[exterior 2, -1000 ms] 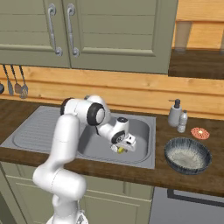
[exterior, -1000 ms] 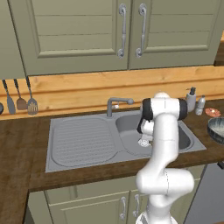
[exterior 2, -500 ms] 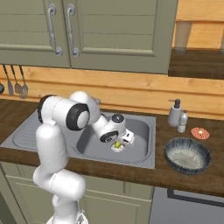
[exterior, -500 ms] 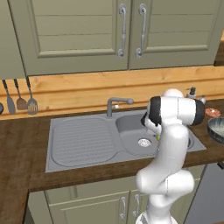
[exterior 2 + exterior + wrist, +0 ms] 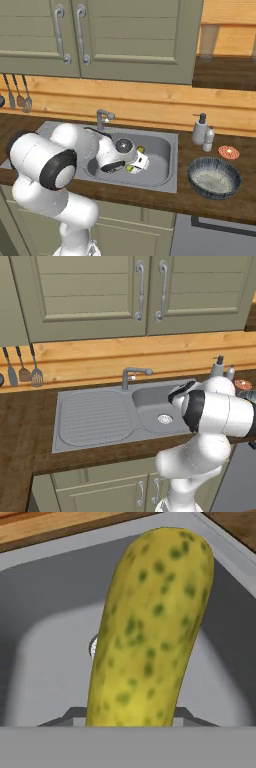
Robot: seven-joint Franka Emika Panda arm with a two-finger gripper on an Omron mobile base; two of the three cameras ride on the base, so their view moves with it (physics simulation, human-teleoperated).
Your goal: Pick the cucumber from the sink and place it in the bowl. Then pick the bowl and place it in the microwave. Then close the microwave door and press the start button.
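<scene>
Since a second ago the arm has swung its big white shoulder toward the right of the left base view, and the hand has stayed low over the basin while the cucumber [image 5: 150, 627] has remained between the jaws.

That cucumber is a stubby yellow-green oblong with darker green speckles and a smooth, slightly curved skin. The hand view shows it at close range, its long axis running along the gripper, the near end hidden beyond the two dark fingertips [image 5: 70, 716] and the rounded far end pointing away toward the back corner of the sink [image 5: 45, 662]. The jaws stand partly open and are clamped around its middle. Behind it the matte grey basin and a sliver of the round drain [image 5: 93, 646] show.

The right base view gives what the hand view cannot: the gripper [image 5: 134, 165] sits inside the basin, held above its floor, with only small yellow-green bits of the cucumber peeking out beside the white hand. It also shows the round dark grey-blue bowl [image 5: 215, 177] with finely ribbed walls, standing on the dark wooden table [image 5: 200, 200] well to the right of the sink, near a soap bottle [image 5: 200, 129].

The left base view adds the ribbed drainboard [image 5: 92, 416], the grey faucet [image 5: 131, 376] and utensils hanging on the wooden backsplash [image 5: 22, 366].
</scene>
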